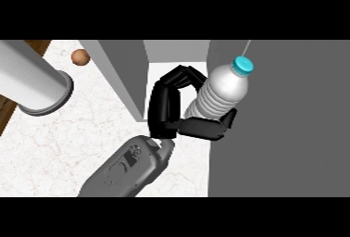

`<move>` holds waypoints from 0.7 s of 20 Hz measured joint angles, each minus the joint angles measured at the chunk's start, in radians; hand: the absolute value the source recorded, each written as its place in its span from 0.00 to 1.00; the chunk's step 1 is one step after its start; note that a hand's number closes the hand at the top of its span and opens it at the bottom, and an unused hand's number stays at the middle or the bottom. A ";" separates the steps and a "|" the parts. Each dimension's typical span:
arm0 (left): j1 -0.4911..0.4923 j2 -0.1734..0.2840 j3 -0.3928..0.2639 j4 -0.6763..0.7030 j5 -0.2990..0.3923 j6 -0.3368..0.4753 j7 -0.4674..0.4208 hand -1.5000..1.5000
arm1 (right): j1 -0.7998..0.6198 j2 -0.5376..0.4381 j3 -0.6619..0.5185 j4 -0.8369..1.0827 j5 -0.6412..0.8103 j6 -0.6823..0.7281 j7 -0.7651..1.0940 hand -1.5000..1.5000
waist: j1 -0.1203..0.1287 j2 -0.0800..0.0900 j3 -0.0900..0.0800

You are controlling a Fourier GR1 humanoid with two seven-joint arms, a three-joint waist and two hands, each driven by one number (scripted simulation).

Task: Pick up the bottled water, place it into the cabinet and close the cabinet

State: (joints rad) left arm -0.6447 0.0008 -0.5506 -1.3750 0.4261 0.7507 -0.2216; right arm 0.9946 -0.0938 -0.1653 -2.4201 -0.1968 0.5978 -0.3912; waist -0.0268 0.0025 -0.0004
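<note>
A clear ribbed water bottle (pixel 220 90) with a light blue cap (pixel 242 65) is held off the white counter (pixel 75 139), tilted with its cap to the upper right. My left hand (pixel 164 109) is shut on it: the fingers (pixel 181 76) curl round its far side and the thumb (pixel 205 127) crosses its lower end. The bottle sits in the opening of the grey cabinet (pixel 123 78), between the cabinet's left wall and a broad dark grey panel (pixel 280 129) on the right, which looks like the open door. My right hand does not show.
A large pale grey cylinder (pixel 34 81) lies at the left over the counter. A small brown egg-shaped thing (pixel 80 56) rests at the back left. A wooden edge (pixel 7 115) runs along the far left.
</note>
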 measured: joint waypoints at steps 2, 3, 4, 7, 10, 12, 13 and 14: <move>-0.041 0.001 0.013 0.040 0.001 0.008 0.015 1.00 | -0.003 0.004 -0.009 0.001 -0.005 -0.002 0.004 0.00 | 0.002 0.000 0.000; -0.057 0.001 0.028 0.065 0.000 0.004 0.020 1.00 | -0.001 0.005 -0.017 0.003 -0.007 0.002 0.001 0.00 | 0.003 -0.001 0.000; -0.076 0.000 0.038 0.093 -0.001 -0.001 0.021 1.00 | -0.007 0.005 -0.018 0.003 -0.010 -0.001 0.010 0.00 | 0.003 0.000 0.000; -0.119 0.000 0.052 0.175 0.009 -0.007 0.003 1.00 | -0.013 -0.002 -0.035 0.004 -0.018 0.005 0.014 0.00 | 0.000 0.001 0.000; -0.138 0.000 0.054 0.243 0.029 -0.010 -0.033 1.00 | -0.012 -0.001 -0.043 0.008 -0.025 0.018 0.011 0.00 | -0.004 0.002 0.000; -0.162 0.000 0.066 0.295 0.031 -0.022 -0.045 1.00 | -0.018 -0.004 -0.050 0.007 -0.033 0.013 0.023 0.00 | -0.002 0.003 0.000; -0.167 0.000 0.068 0.320 0.028 -0.026 -0.054 1.00 | -0.019 -0.006 -0.050 0.007 -0.036 0.011 0.031 0.00 | -0.001 0.003 0.000; -0.173 0.000 0.079 0.350 0.027 -0.040 -0.063 1.00 | -0.024 -0.005 -0.046 0.008 -0.039 0.011 0.035 0.00 | 0.000 0.004 0.000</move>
State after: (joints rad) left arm -0.8181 0.0006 -0.4713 -1.0253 0.4528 0.7103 -0.2847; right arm 0.9706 -0.0985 -0.2118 -2.4124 -0.2355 0.6088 -0.3559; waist -0.0268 0.0062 -0.0008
